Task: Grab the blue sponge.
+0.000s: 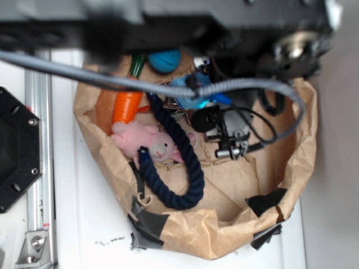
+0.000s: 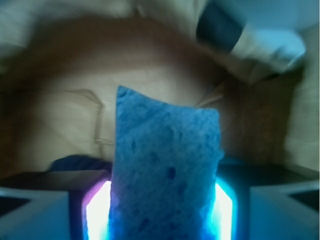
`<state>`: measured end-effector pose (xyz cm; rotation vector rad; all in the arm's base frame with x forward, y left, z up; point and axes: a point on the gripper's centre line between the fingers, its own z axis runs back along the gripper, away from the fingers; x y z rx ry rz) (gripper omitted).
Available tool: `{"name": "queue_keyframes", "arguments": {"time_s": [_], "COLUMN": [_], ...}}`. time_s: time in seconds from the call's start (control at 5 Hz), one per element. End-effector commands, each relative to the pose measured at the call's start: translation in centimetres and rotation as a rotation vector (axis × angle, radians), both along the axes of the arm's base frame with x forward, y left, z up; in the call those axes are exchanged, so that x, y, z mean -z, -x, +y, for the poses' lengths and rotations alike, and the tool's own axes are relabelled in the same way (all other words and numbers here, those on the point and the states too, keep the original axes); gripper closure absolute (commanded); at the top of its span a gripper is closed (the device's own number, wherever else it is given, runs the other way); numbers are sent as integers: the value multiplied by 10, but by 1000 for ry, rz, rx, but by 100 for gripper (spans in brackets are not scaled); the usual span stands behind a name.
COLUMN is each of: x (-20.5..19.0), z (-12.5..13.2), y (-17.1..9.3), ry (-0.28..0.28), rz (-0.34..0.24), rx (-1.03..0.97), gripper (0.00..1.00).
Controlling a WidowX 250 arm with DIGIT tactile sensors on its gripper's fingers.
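Note:
The blue sponge [image 2: 167, 165] is a light blue porous block standing upright between my two fingers. My gripper [image 2: 162, 210] is shut on it, with one finger pressed against each side. Brown paper lies behind it. In the exterior view the sponge [image 1: 193, 94] shows as a light blue patch at the far middle of the paper bag [image 1: 224, 224], partly under a grey cable [image 1: 168, 89] and my blurred dark arm [image 1: 213, 22]. The fingers themselves are hidden there.
In the bag lie an orange carrot toy [image 1: 126, 106], a pink plush [image 1: 147, 143], a navy rope [image 1: 179, 162] and a teal ball [image 1: 164, 60]. A black plate [image 1: 17, 151] and a metal rail [image 1: 36, 168] stand at the left.

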<state>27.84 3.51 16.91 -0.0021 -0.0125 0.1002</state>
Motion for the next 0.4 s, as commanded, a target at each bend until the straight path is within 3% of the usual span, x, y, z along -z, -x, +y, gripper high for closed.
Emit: {"name": "queue_keyframes", "arguments": {"time_s": [0.0,0.2], "x": [-31,-27], "z": [-21,-22], "y": [7,6], "ry": [-30,-35], "rz": [-129,-110], "rx": [104,113], "gripper": [100,100]}}
